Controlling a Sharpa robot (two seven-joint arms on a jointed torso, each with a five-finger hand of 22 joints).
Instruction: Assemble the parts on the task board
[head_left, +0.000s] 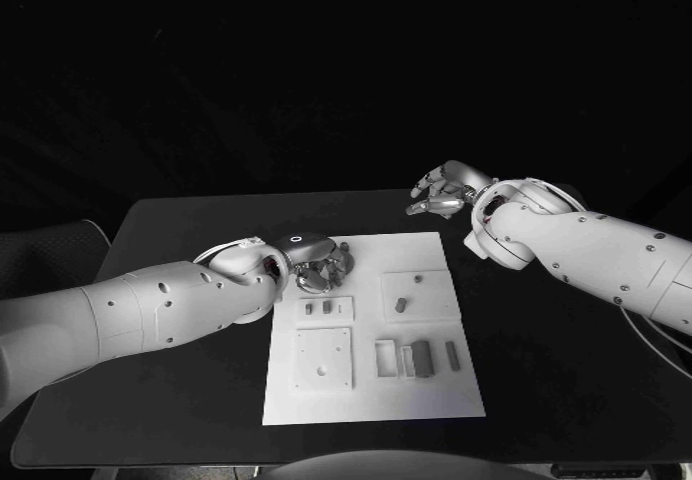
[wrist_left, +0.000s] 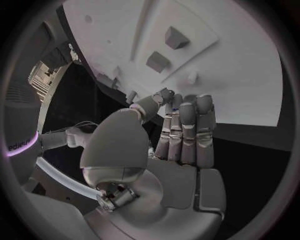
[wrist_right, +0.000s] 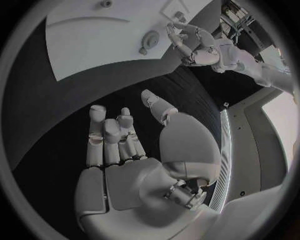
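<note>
- Left arm (head_left: 137, 310): we record it entering from the left edge of the head view and reaching across the black table (head_left: 173, 230) to the far left corner of the task board (head_left: 433, 390).
- Left hand (head_left: 320, 265): we find it over that corner of the board. In the left wrist view its fingers (wrist_left: 187, 135) lie side by side, nearly straight, with the thumb's tip up against the index fingertip; we see nothing held between them. In the head view the fingers look curled downward, so we cannot tell how far apart they stand.
- Task board: a white plate in the middle of the table, its long side running away from the robot.
- Parts on the board, left side: we list two small grey pieces (head_left: 327, 308) side by side on a raised square just beside the left hand, and nearer the robot a larger square plate (head_left: 323, 357) with small holes in it.
- Parts on the board, right side: a square with two small pieces (head_left: 402, 302) on it; below it, a row of upright bars (head_left: 420, 357).
- Right hand (head_left: 440, 193): we note it off the board, beyond its far right corner, above the table. Its fingers (wrist_right: 115, 135) are loosely bent and spread, thumb apart, holding nothing.
- Right arm (head_left: 591, 255): it comes in from the right edge.
</note>
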